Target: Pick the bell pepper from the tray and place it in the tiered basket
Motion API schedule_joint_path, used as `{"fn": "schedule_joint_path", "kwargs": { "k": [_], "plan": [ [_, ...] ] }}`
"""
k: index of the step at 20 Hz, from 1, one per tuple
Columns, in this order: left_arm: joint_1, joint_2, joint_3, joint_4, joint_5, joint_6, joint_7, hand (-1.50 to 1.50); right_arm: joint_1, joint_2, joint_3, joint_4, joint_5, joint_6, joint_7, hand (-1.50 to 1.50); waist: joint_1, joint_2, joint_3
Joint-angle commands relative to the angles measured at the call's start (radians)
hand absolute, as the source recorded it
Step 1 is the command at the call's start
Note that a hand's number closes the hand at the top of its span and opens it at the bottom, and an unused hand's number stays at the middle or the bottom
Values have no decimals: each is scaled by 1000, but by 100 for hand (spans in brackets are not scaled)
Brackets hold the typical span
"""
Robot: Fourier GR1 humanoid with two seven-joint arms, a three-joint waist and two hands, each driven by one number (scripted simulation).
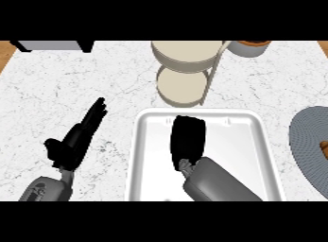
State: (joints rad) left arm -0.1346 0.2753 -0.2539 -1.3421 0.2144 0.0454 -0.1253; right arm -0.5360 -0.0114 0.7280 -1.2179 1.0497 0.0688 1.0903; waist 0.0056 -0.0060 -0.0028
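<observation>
A: Start at the left. What is the left hand doing?

B: Resting on the counter, left of the tray. Its fingers are straight and it holds nothing.

A: And over the tray?

B: The right hand is down inside the tray, near its middle, fingers pointing toward the far rim. The hand covers whatever lies under it, so I see no pepper anywhere. It is probably beneath the palm, but I cannot tell whether the fingers have closed on it.

A: Where does it have to go?

B: To the basket, just beyond the tray's far rim. Two round tiers show, one above the other, with a thin post on their right side.

A: So which step is this?

B: The pick, I judge. Nothing sits in the basket.

A: Anything further right?

B: A grey plate right of the tray, with something brown on it.

A: Next move?

B: Secure the pepper, lift it clear of the tray's rim, then carry it forward to a tier while keeping off the post.
</observation>
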Motion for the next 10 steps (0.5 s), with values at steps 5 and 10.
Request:
{"fn": "schedule_joint_path", "kwargs": {
  "k": [5, 10],
  "plan": [
    [-93, -68, 27, 123, -31, -15, -18, 0, -49, 11, 97, -63, 16, -11, 193, 150, -7, 7, 2],
    [16, -5, 61, 27, -12, 7, -5, 0, 158, 11, -123, -83, 93, -106, 376, 150, -90, -19, 2]
  ]
}}
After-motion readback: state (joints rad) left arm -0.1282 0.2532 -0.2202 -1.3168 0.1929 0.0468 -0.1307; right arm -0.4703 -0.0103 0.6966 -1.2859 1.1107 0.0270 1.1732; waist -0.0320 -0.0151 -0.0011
